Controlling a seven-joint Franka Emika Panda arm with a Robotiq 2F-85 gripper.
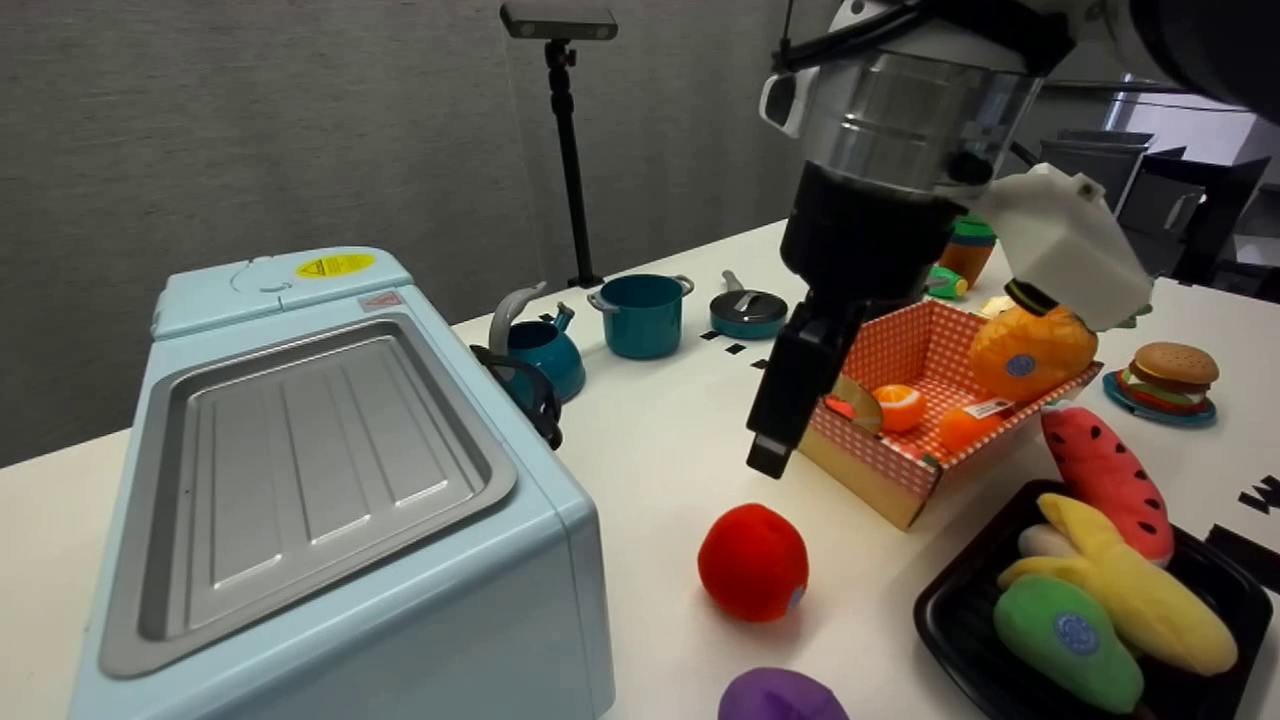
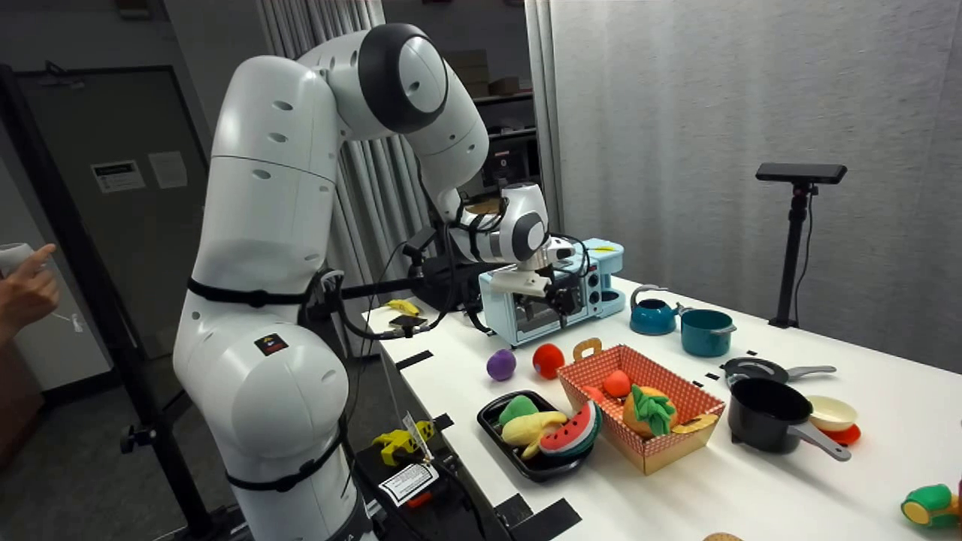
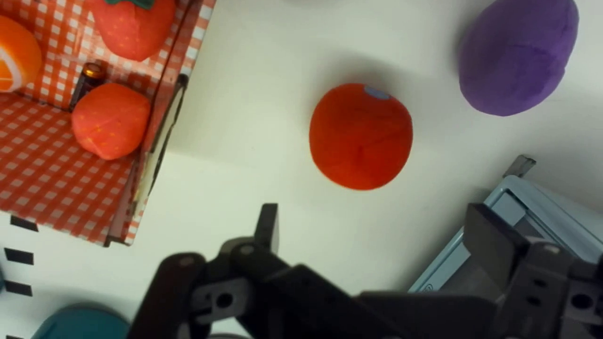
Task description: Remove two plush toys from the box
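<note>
The round red plush (image 1: 753,563) and the small purple plush (image 1: 780,696) lie on the white table outside the box (image 1: 860,480). Both plushes also show in an exterior view (image 2: 549,361), side by side between the box and the pale-blue oven. In the wrist view the red plush (image 3: 361,137) is ahead of the fingertips, and the purple plush (image 3: 519,56) is at the upper right. The chequered box (image 3: 37,174) is at the left there. My gripper (image 3: 372,212) is open with nothing between its fingers, held above the table and apart from both plushes.
The pale-blue oven (image 1: 560,590) stands close beside the gripper. The box holds an orange plush with green leaves (image 2: 650,412), red plush pieces (image 3: 111,121) and an orange (image 3: 16,54). A black tray (image 2: 537,472) holds plush fruit. Teal pots (image 1: 643,315) stand behind.
</note>
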